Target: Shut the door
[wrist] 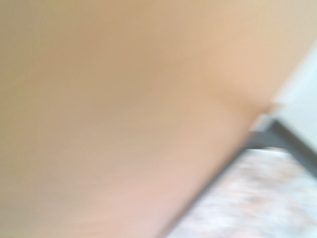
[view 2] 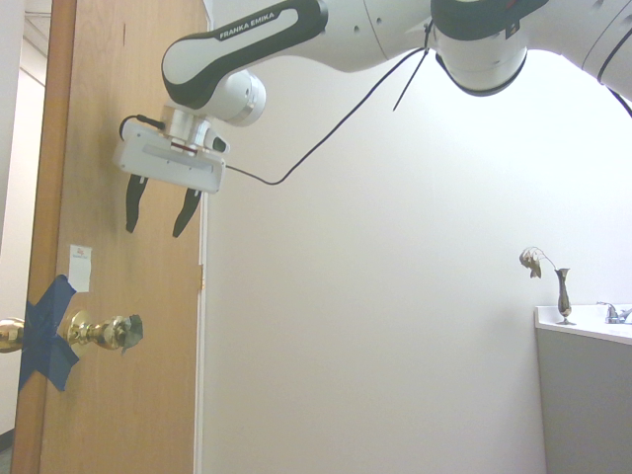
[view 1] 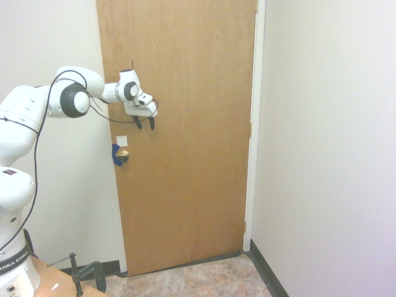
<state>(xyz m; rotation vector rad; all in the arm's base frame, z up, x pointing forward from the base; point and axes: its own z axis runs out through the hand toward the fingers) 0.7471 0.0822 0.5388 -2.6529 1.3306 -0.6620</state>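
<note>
The door (view 2: pixel 128 415) stands ajar, and my gripper (view 2: pixel 154 234), spread wide and empty, sits at the knob's (view 2: pixel 99 332) one o'clock. Likely placed for pushing.

Interior room of undetermined type, with bathroom or washroom features. A pale counter (view 2: pixel 583 324) with a faucet (view 2: pixel 610 313) stands on a grey cabinet (view 2: pixel 585 405); a slender metallic vase (view 2: pixel 564 296) holding a drooping stem is set on the counter. Further features: plain off-white walls (view 1: pixel 322 124), dark baseboard (view 1: pixel 267 270), mottled stone-look flooring (view 1: pixel 185 278), and a wood-grain door (view 1: pixel 185 136) with a round brass knob (view 1: pixel 123 156). Beyond the door's edge, a strip of ceiling panels (view 2: pixel 37 35) is visible.
</note>
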